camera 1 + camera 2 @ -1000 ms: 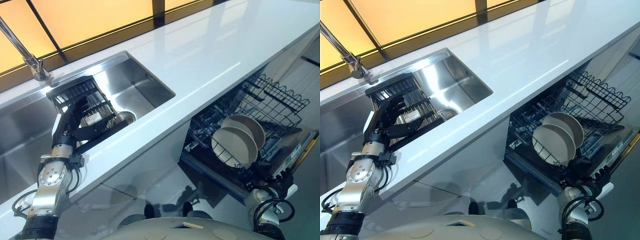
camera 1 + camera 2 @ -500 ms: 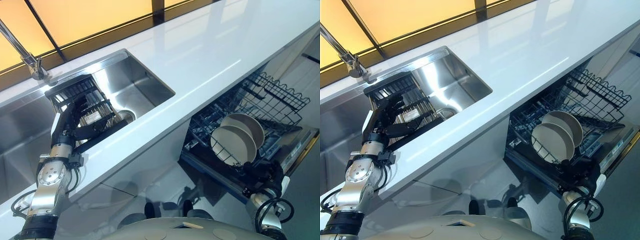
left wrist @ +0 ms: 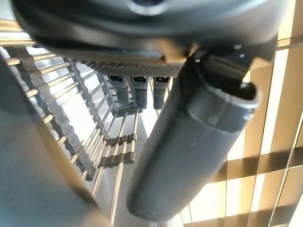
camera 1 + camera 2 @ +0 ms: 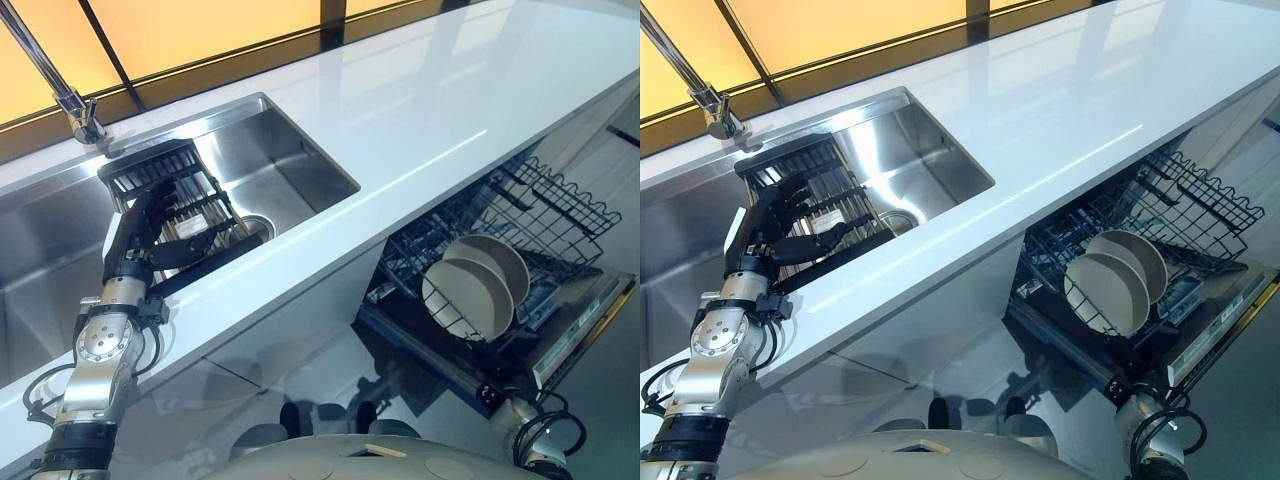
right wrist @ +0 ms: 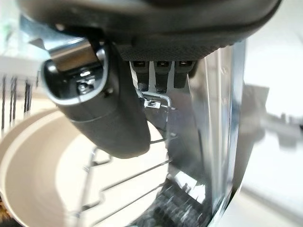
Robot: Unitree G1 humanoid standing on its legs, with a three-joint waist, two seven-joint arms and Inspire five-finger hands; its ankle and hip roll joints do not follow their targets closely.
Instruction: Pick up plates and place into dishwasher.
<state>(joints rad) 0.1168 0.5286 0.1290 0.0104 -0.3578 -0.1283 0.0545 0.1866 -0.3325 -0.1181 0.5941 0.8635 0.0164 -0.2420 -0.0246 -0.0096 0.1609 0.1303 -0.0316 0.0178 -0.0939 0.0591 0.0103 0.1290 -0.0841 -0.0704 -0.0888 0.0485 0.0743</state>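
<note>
So, quick rundown of what you've got in front of you:

Left hand: your left hand [image 4: 140, 232] is over the sink [image 4: 290, 160], resting on the dark dish rack [image 4: 165, 185] that sits inside the basin. Fingers look spread and fairly straight across the rack's bars, thumb sticking out toward the counter edge, nothing held. From the wrist camera you see the thumb [image 3: 189, 156] big up close and the metal bars of the rack running past it.

Right hand: your right hand [image 5: 102, 101] shows up in its own wrist camera, right by the dishwasher rack's wire. Thumb hangs loose, fingers point straight out, not wrapped on anything, so I'd call it relaxed and empty.

Plates: two cream plates [image 4: 470, 298] stand on edge, one behind the other, in the lower dishwasher rack [image 4: 540, 205]. The front one overlaps the back one. The wrist camera catches one cream plate [image 5: 42, 175] just beside the hand, not touching as far as I can tell.

Dishwasher: the rack is pulled out below the white counter [image 4: 430, 110], over the open door [image 4: 575, 325].

Faucet: a faucet [image 4: 75, 105] stands at the back rim of the sink, near the dish rack.
</note>
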